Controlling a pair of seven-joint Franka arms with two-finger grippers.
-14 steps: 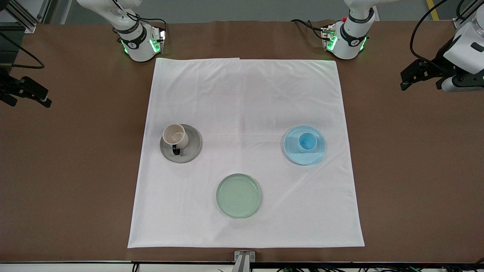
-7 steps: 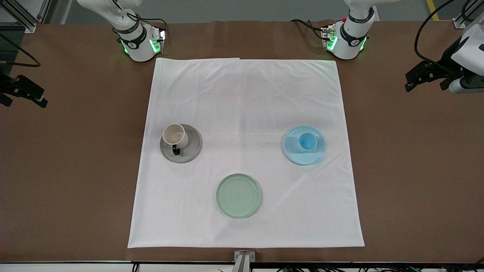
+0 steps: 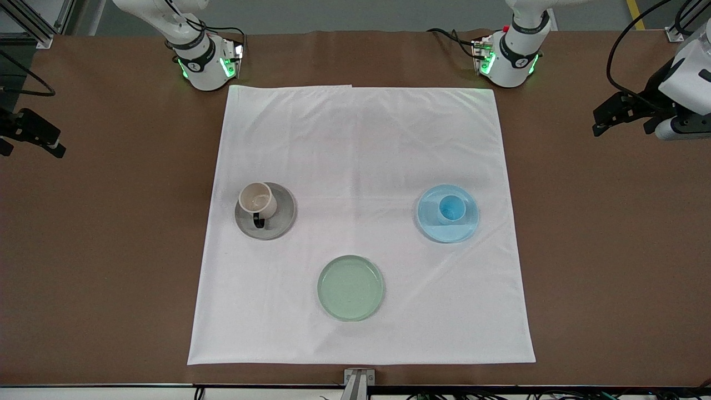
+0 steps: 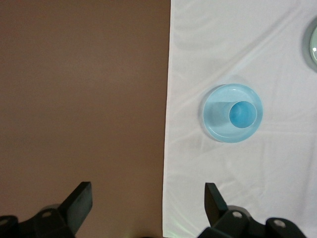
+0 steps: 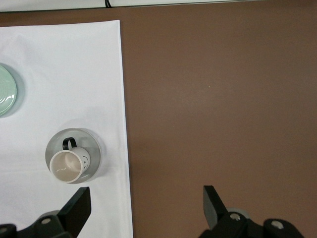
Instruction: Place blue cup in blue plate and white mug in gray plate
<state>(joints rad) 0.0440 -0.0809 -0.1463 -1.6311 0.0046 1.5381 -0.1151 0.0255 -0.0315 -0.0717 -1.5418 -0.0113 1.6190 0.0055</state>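
The blue cup (image 3: 451, 208) stands upright in the blue plate (image 3: 464, 225) on the white cloth, toward the left arm's end. The white mug (image 3: 257, 200) stands on the gray plate (image 3: 281, 216), toward the right arm's end, its dark handle pointing to the front camera. My left gripper (image 3: 614, 115) is open and empty over the bare brown table beside the cloth; its wrist view shows the gripper (image 4: 147, 196), cup (image 4: 244, 113) and plate (image 4: 213, 111). My right gripper (image 3: 30, 133) is open and empty over the bare table; its wrist view shows the gripper (image 5: 146, 198), mug (image 5: 67, 166) and gray plate (image 5: 94, 148).
A pale green plate (image 3: 350, 288) lies empty on the cloth (image 3: 361, 139), nearer to the front camera than the other two plates. The arm bases stand along the table's edge by the cloth. Brown table surrounds the cloth.
Both grippers have hardly moved. The cup, mug and plates have not moved.
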